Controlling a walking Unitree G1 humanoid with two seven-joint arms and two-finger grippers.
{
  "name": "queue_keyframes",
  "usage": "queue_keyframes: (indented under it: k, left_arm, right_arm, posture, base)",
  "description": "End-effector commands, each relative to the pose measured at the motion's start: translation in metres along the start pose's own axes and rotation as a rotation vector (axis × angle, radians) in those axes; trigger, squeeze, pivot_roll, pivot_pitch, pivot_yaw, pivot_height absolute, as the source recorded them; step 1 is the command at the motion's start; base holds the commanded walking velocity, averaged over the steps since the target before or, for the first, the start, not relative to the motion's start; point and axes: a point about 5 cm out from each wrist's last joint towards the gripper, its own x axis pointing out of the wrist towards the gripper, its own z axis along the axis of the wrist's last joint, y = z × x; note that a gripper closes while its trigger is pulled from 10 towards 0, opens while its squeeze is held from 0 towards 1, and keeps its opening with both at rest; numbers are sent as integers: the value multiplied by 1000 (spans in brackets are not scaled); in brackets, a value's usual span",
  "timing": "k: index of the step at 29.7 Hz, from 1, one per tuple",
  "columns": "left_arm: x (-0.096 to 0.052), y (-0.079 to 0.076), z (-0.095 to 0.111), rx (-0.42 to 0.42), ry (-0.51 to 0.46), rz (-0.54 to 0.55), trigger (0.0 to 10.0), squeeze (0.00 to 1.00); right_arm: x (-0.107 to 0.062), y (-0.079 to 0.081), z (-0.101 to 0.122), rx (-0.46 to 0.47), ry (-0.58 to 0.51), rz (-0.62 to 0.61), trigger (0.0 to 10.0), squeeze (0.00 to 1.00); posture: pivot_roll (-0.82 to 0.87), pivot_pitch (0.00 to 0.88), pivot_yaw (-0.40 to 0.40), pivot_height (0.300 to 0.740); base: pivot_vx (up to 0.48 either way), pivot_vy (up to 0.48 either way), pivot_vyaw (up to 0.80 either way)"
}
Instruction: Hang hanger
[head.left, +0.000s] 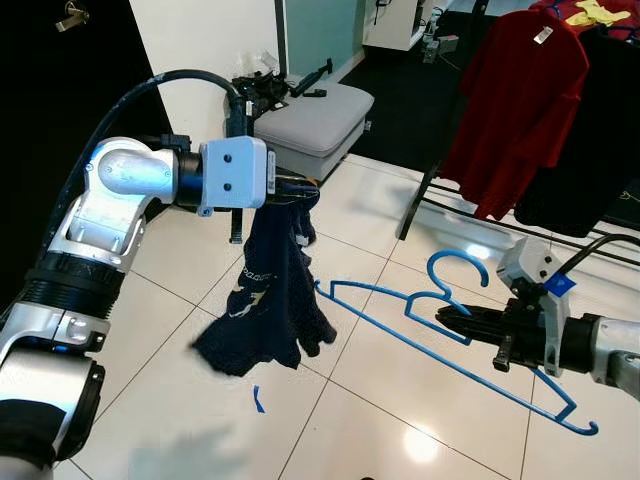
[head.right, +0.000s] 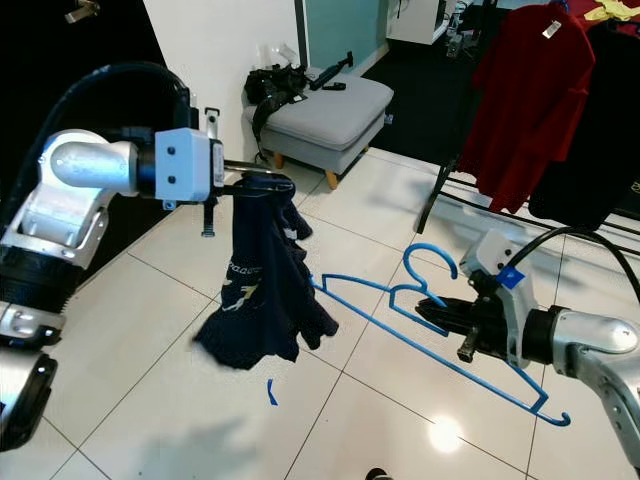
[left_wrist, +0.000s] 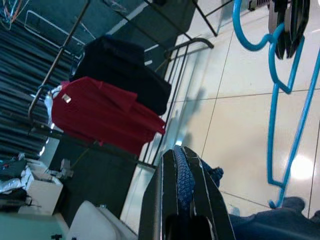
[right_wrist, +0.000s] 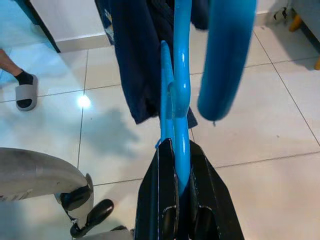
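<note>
We judge the blue hanger (head.left: 455, 345) light and stiff, our right gripper (head.left: 452, 318) clamped at its neck, our left gripper (head.left: 300, 187) pinching the limp navy garment (head.left: 265, 295)

The left gripper (head.right: 262, 184) is raised at the end of its silver arm, its black fingers clamped on the top of a dark navy garment (head.right: 262, 290) with pale lettering, which hangs limp above the glossy white tiled floor (head.right: 130, 400); the right gripper (head.right: 432, 313) grips a bright blue plastic hanger (head.right: 420, 335) at its neck, hook upward, one end of the hanger reaching to the garment's edge; behind stand a grey cushioned stool (head.right: 320, 118) on wooden legs and a black clothes rail (head.right: 440, 195) bearing a red shirt (head.right: 525, 100); a small blue scrap (head.right: 271, 392) lies on the tiles.
</note>
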Motion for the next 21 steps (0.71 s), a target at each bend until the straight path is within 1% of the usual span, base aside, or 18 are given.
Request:
queue_keyframes:
  k: [1,4,5,7,10,12,20,21]
  left_arm:
    - [2,4,9,37,-38,9,10000,0]
    - [4,2,9,34,-45,0,10000,0]
    - [4,2,9,34,-45,0,10000,0]
    - [6,1,9,35,-51,-6,10000,0]
    - [6,1,9,35,-53,-8,10000,0]
    - [8,0,10,34,-62,-17,10000,0]
    - [9,-1,11,34,-76,-30,10000,0]
    - [9,-2,13,30,-90,-40,10000,0]
  right_arm:
    - [4,9,9,-34,-71,53,10000,0]
    - [2,17,28,-54,-214,111,10000,0]
    - [2,17,28,-54,-214,111,10000,0]
    - [-5,15,38,-65,-271,113,10000,0]
    - [-7,14,40,-68,-281,105,10000,0]
    - [-13,7,42,-82,-282,77,10000,0]
    - [-18,3,44,-98,-286,52,10000,0]
    - [-18,2,44,-100,-287,49,10000,0]
  posture:
    - [-41,137,46,740]
    - [-42,138,48,740]
    - [-42,138,48,740]
    - [-44,139,48,740]
    - [-44,139,48,740]
    - [-45,139,48,740]
    - [-44,140,48,740]
    - [-41,140,48,740]
  base:
    - [0,0,0]
    - [0,0,0]
    - [0,0,0]
    - [0,0,0]
    - [0,0,0]
    - [0,0,0]
    - [0,0,0]
    - [0,0,0]
